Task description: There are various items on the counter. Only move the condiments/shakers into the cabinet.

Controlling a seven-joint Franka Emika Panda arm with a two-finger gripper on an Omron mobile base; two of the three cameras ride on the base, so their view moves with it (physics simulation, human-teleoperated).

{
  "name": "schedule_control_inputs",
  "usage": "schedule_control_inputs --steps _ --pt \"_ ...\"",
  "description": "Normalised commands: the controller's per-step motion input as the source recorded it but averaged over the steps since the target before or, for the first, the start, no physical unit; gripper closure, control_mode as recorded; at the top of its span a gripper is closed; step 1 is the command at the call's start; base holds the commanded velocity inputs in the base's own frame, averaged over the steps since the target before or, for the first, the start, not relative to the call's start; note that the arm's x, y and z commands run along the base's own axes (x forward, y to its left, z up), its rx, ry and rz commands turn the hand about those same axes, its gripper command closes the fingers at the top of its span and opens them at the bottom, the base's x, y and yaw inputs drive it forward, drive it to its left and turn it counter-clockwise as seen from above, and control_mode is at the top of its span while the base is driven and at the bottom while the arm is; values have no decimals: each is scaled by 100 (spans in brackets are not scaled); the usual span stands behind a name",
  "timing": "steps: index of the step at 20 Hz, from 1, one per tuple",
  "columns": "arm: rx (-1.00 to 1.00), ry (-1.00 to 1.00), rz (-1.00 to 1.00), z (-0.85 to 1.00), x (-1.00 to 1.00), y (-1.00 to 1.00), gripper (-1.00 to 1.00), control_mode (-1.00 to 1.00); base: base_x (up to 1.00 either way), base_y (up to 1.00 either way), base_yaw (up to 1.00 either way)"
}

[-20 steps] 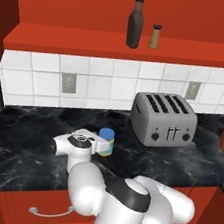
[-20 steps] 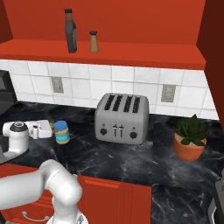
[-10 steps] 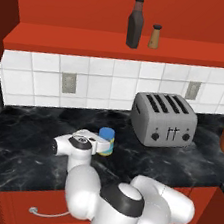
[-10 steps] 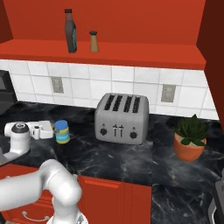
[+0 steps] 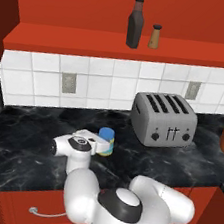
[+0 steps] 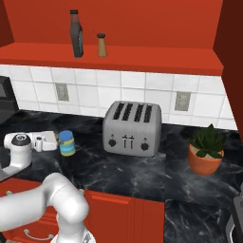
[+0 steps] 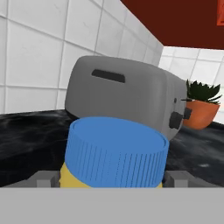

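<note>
The blue-capped yellow jar [image 7: 114, 154] stands upright on the counter [image 5: 22, 152], its long axis vertical, cap up. It sits at the frame's lower centre, directly ahead of the claw [image 5: 101, 143], between the spread fingers [image 7: 44, 179]; whether they touch it I cannot tell.

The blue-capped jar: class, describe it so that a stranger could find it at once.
On the black marble counter, look left of the silver toaster. The short yellow jar stands there at the gripper; its ribbed blue cap sets it apart from the two shelf bottles.
</note>
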Motion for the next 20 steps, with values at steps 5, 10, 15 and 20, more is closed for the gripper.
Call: schedule_control_inputs --steps 5,10,15,20 --pt "0 -5 0 45 -35 4 100 -100 0 0 0" --pt "0 -5 0 64 -42 24 100 -100 0 0 0" --pt "-3 -9 1 85 -55 32 100 -100 0 0 0" --pt "0 -8 11 95 -41 12 100 -100 0 0 0"
